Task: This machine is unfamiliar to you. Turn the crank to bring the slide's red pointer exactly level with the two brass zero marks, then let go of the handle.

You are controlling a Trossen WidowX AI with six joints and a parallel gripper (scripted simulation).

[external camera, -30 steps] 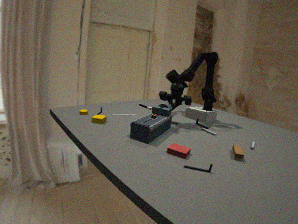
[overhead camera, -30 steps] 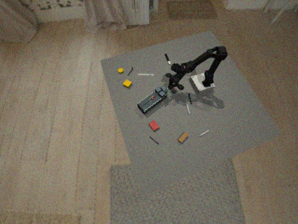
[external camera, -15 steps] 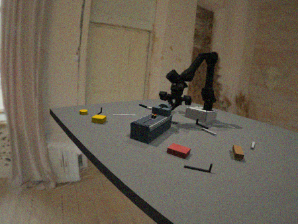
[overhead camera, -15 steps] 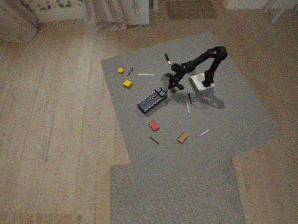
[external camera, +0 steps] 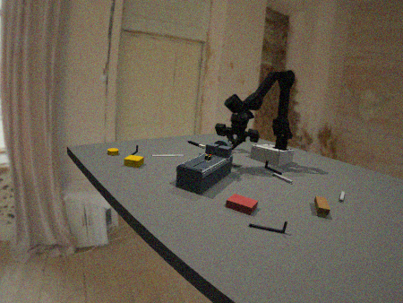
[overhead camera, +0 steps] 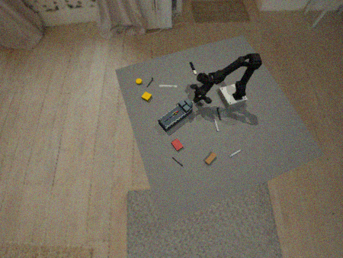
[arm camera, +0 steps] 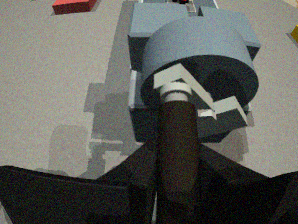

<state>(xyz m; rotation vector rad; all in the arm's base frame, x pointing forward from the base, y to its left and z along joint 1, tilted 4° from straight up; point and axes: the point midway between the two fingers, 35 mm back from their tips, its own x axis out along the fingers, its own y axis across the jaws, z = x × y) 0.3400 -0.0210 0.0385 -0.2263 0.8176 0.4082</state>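
Observation:
The blue-grey machine [overhead camera: 170, 121] [external camera: 197, 178] stands on the table, with its slide along the top. The red pointer [overhead camera: 176, 112] [external camera: 210, 156] is tiny, beside small brass-yellow spots near the slide's middle; whether they are level I cannot tell. In the wrist view the round hub [arm camera: 200, 42] carries a pale crank arm [arm camera: 192, 89] with a dark brown handle [arm camera: 177, 130]. My gripper [overhead camera: 195, 101] [external camera: 233, 146] [arm camera: 170, 145] is shut on the handle, at the machine's end nearest the robot base. The handle's lower end is hidden between the dark fingers.
A red block [overhead camera: 177, 144] [external camera: 242, 204] [arm camera: 74, 5] and an orange block [overhead camera: 210, 158] [external camera: 321, 205] lie to one side of the machine. A yellow block [overhead camera: 146, 96] [external camera: 133, 161] and a yellow disc [overhead camera: 139, 81] [external camera: 113, 151] lie on the other. Thin rods and bent black keys are scattered around.

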